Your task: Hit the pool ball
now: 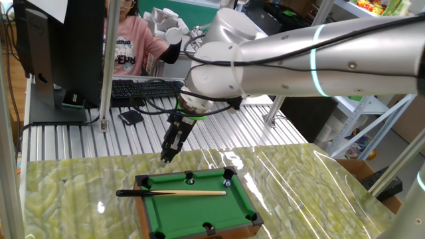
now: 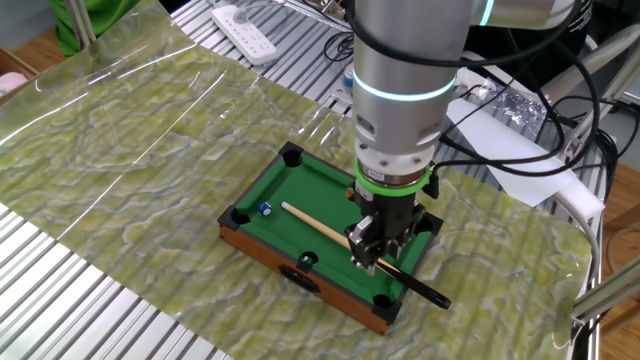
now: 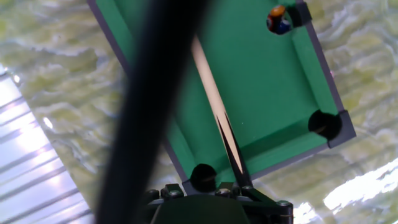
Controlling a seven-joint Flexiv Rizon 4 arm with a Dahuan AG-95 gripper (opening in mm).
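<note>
The pool ball is tiny and glossy and rests against a corner pocket of the miniature green pool table. The thin tan cue stick lies flat on the felt. Its pale tip points toward the ball, short of touching it, and its black end sticks out over the opposite rail. My gripper hovers above that black end, open, with nothing between its jaws. In the hand view one blurred dark cable crosses the picture.
The pool table stands on a green marbled mat over a slatted metal bench. Behind it are a keyboard, a monitor and a seated person. A power strip and loose cables lie at the bench's far side.
</note>
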